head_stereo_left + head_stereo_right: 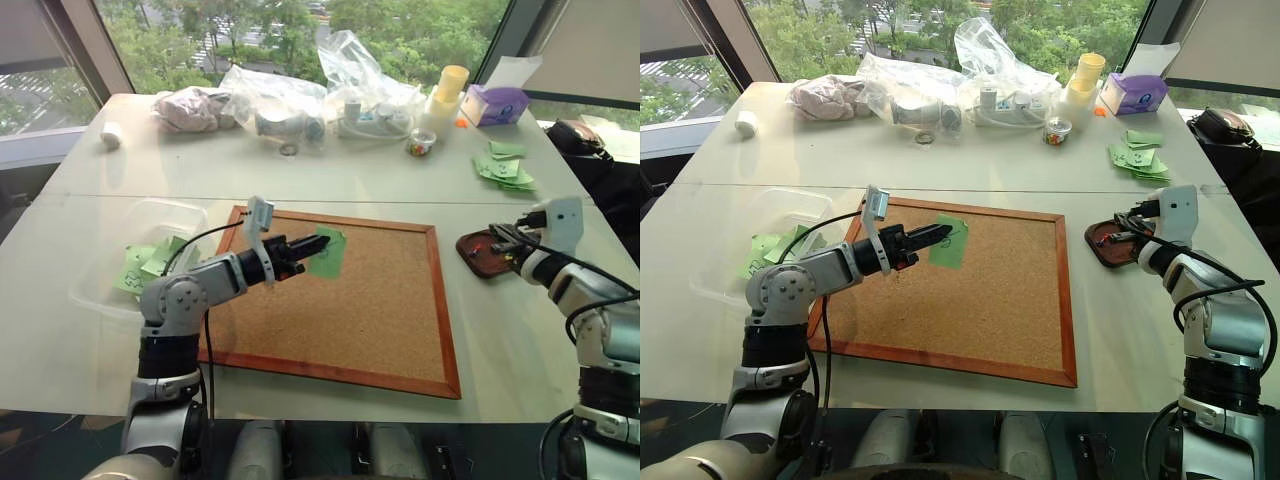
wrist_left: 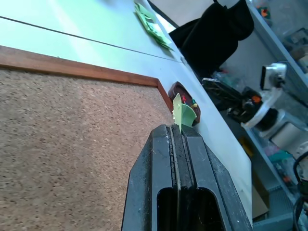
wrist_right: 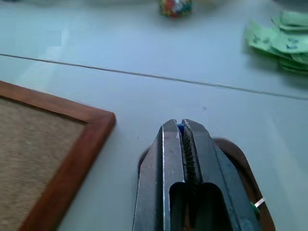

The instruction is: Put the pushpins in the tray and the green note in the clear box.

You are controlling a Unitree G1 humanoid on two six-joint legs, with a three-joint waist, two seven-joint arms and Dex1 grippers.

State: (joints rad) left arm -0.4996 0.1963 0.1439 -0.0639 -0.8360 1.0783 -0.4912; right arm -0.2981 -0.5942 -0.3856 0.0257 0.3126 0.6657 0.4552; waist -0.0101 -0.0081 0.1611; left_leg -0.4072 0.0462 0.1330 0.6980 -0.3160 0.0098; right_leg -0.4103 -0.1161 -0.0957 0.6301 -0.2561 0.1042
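The left pincer [image 1: 312, 247] is closed on the green note [image 1: 329, 250], held above the cork board [image 1: 350, 310]. The right pincer [image 3: 183, 129] is shut over the tray [image 1: 478, 256], something blue seen between its tips; a green-headed pin [image 3: 253, 206] lies in the tray. The clear box [image 1: 150, 225] sits at the board's left edge, green slips [image 1: 140, 268] seen through it. Bare bench [image 1: 180, 175] separates the board from plastic bags [image 1: 300, 95] behind.
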